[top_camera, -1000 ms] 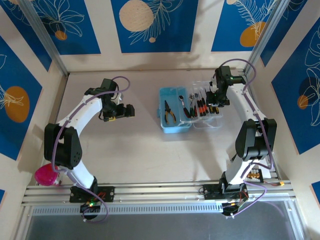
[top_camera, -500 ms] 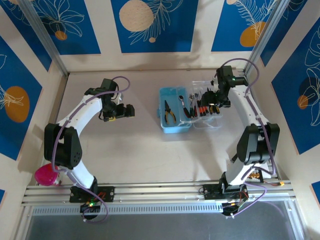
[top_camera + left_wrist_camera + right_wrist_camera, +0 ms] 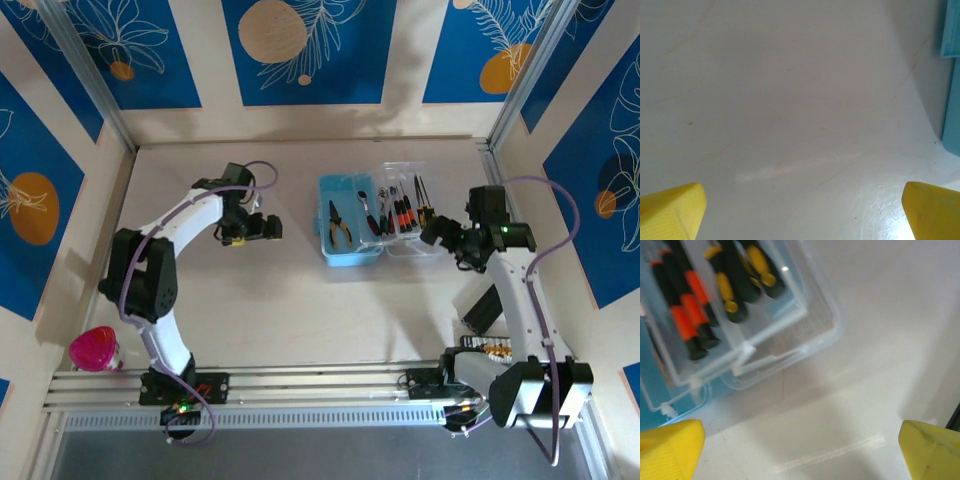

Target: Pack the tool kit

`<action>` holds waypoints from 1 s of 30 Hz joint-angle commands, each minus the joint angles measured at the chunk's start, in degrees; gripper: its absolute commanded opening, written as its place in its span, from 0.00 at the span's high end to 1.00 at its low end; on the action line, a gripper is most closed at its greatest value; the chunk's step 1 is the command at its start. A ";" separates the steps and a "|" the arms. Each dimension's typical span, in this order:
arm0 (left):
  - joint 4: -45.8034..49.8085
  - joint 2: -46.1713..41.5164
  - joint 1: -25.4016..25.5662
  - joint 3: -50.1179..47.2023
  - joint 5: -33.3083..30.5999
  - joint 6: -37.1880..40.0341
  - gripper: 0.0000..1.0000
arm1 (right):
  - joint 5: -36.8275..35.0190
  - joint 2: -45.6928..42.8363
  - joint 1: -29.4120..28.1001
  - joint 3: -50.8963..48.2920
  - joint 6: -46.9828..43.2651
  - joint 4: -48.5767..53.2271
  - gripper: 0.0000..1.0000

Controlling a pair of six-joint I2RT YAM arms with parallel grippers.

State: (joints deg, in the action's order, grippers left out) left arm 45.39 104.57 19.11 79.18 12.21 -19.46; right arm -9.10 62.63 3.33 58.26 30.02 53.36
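The tool kit lies open at the table's middle: a light-blue base [image 3: 350, 245] holding yellow-and-black-handled pliers [image 3: 340, 222] and a wrench [image 3: 365, 200], and a clear lid [image 3: 412, 240] to its right carrying a row of screwdrivers [image 3: 402, 212]. My right gripper [image 3: 434, 232] hovers open just off the lid's near right corner, empty. In the right wrist view the right gripper [image 3: 800, 450] is over bare table, with the lid [image 3: 805, 335] and its orange-handled screwdrivers [image 3: 690, 310] ahead. My left gripper [image 3: 270, 227] is open left of the base; in its wrist view the left gripper [image 3: 805, 210] holds nothing and the base's edge [image 3: 952, 75] shows at the right.
A pink cup [image 3: 95, 350] stands at the near left by the rail. A small holder with orange bits [image 3: 492, 349] sits near the right arm's base. Blue patterned walls enclose the table on three sides.
My right gripper has opened and drawn back from over the lid toward the near right. The left gripper has shifted slightly right, toward the case.
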 commanded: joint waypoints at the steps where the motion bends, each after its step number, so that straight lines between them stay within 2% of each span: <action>1: -1.41 2.73 2.15 4.27 1.75 -0.84 0.00 | 2.99 -2.14 2.31 -3.96 7.51 -2.93 0.04; 5: -2.12 6.76 3.91 7.63 2.16 -1.06 0.00 | 5.33 -2.14 4.69 -8.54 9.29 -5.51 0.16; 12: -3.28 12.27 5.58 11.49 3.00 -2.12 0.00 | 6.51 2.80 6.73 -11.66 10.84 -11.48 0.43; 23: -3.74 16.66 6.20 14.19 3.95 -2.68 0.00 | 6.44 12.06 7.56 -11.31 12.52 -22.35 0.58; 30: -4.26 17.63 6.29 14.17 4.49 -3.20 0.00 | 7.15 18.24 7.07 -9.35 12.78 -25.18 0.66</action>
State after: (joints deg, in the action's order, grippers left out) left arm 41.17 120.84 24.84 91.83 15.09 -22.09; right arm -3.75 79.20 10.57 47.18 42.11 30.33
